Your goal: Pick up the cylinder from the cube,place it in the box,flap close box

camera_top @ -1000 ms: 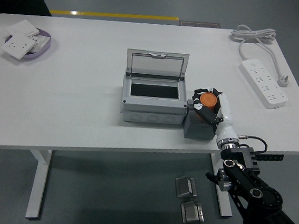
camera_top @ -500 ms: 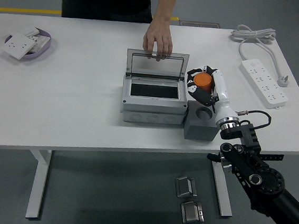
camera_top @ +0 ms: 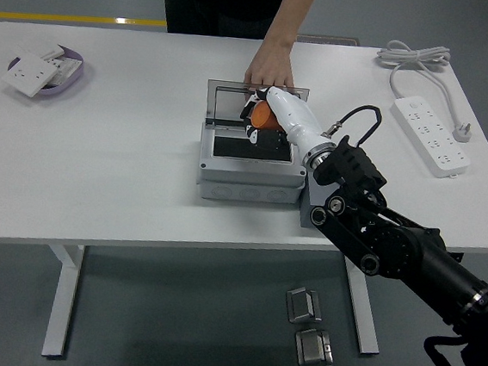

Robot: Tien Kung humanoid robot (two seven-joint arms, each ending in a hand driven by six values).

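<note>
Head view: the right hand (camera_top: 270,115), white-shelled with dark finger joints, reaches in from the lower right on a black arm (camera_top: 377,235) and hangs over the grey box (camera_top: 251,168). Its fingers are curled around the orange cylinder (camera_top: 262,116), which is held in the air above the box's dark opening, near the rear edge where the lid hinges. The box sits at the middle of the white table (camera_top: 124,171), and its clear lid (camera_top: 231,104) stands up behind the opening. A person at the far side leans in, and the person's hand (camera_top: 271,67) rests on the top edge of that lid, fingers over the rim, just behind the robot's fingers. The grey cube (camera_top: 312,198) stands right beside the box on its right; the robot's forearm crosses over it and hides most of it, so its top cannot be seen. A thin black cable (camera_top: 360,115) loops up from the wrist. At the table's far left lies a purple tray (camera_top: 71,78) carrying white wall switches (camera_top: 31,74). At the far right a white power strip (camera_top: 433,136) lies with its cord (camera_top: 412,56) coiled toward the back corner. On the floor below the table, two small metal pieces (camera_top: 308,323) lie near the table leg. The left arm does not appear
</note>
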